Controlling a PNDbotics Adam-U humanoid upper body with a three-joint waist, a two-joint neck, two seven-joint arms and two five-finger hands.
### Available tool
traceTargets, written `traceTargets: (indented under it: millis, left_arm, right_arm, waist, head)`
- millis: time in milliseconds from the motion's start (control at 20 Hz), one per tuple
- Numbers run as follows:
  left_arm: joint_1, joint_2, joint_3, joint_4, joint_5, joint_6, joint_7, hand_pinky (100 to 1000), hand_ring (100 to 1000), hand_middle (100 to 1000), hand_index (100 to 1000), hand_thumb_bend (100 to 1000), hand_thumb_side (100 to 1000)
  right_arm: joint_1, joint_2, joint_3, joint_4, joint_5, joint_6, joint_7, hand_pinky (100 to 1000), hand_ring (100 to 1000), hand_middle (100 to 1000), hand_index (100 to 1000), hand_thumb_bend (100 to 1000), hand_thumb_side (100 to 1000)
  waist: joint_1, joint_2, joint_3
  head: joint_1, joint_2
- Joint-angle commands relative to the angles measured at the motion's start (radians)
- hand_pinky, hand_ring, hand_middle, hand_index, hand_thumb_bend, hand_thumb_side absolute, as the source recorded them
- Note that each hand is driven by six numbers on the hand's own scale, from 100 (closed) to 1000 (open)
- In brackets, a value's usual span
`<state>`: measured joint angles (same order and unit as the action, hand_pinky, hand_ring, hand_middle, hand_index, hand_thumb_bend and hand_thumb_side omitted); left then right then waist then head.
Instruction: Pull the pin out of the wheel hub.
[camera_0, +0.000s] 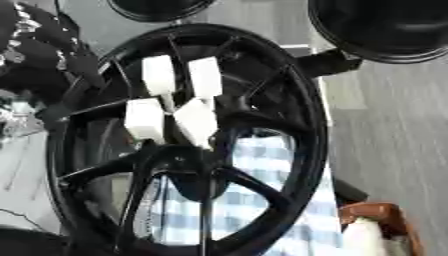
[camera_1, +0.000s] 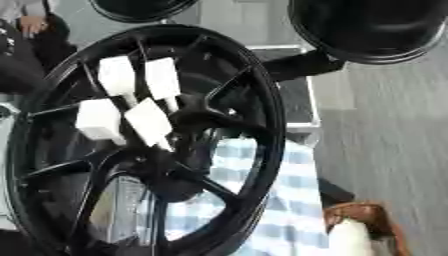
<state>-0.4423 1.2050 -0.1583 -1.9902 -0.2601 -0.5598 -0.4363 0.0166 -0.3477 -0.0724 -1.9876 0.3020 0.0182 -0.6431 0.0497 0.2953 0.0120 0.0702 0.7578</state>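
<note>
Hands: neither robot hand can be made out in either view, so I cannot tell whether the fingers are spread, pressed together or pinching anything.
Wheel (camera_0: 311, 125): black, with spokes, standing on edge and leaning slightly. It fills most of both views.
Hub (camera_0: 188, 160): dark centre where the spokes meet, a little below the middle of the wheel.
Pins (camera_0: 196, 121): four white block-shaped heads in a tight cluster just above the hub, two above and two below. Thin pale stems run from the heads down toward the hub. All four look seated in the wheel, and nothing is touching them.
Pin tilt: the upper pair stands near upright. The lower right one leans with its top to the left.
Cloth (camera_0: 262, 200): blue and white check, seen through the gaps between the lower spokes, behind the wheel.
Black block (camera_0: 328, 62): juts out just beside the wheel's upper right rim. Whether they touch is unclear.
Other round black things (camera_0: 385, 25): one large at top right and one partly cut off at top centre, both apart from the wheel.
Brown thing (camera_0: 376, 212): lower right corner, with a white shape under it. I cannot identify either.
Floor (camera_0: 394, 140): grey, on the right side.
</note>
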Motion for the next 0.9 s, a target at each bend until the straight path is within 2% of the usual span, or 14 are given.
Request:
traceTargets:
  millis: [50,400,550,700,800,900]
  left_arm:
    - [-0.024,0.035,0.001,-0.010,-0.005,0.010,0.002,769,707,674,844,135,389]
    - [-0.089,0.015,-0.025,-0.007,-0.006,0.040,-0.059,795,745,721,874,209,331]
    - [-0.127,-0.002,-0.043,0.022,0.010,0.060,-0.077,796,740,710,869,163,424]
    - [-0.160,-0.014,-0.074,0.062,0.029,0.106,-0.066,795,732,695,855,122,528]
    - [-0.183,-0.023,-0.098,0.086,0.043,0.143,-0.060,806,735,698,851,100,574]
    - [-0.208,-0.033,-0.120,0.112,0.055,0.188,-0.059,813,742,705,853,100,567]
  right_arm:
    - [-0.008,-0.015,0.000,-0.012,-0.007,-0.001,0.002,703,551,432,757,100,509]
    - [-0.009,-0.014,0.003,-0.012,-0.010,0.001,0.006,702,550,431,757,100,516]
    - [-0.010,-0.012,0.004,-0.012,-0.011,0.002,0.007,702,549,430,758,100,519]
    - [-0.011,-0.012,0.006,-0.012,-0.013,0.003,0.009,701,549,430,758,100,523]
    - [-0.012,-0.012,0.008,-0.012,-0.014,0.004,0.011,701,548,430,758,100,526]
    - [-0.011,-0.012,0.008,-0.012,-0.015,0.006,0.012,701,548,429,758,100,530]
  waist:
    - [0.000,-0.018,-0.002]
    - [0.002,-0.015,-0.011]
    - [0.003,-0.013,-0.015]
    - [0.004,-0.012,-0.017]
    - [0.006,-0.011,-0.017]
    - [0.009,-0.012,-0.017]
  head:
    - [0.005,-0.012]
    - [0.010,-0.015]
    - [0.012,-0.017]
    - [0.013,-0.017]
    - [0.015,-0.014]
    - [0.016,-0.011]
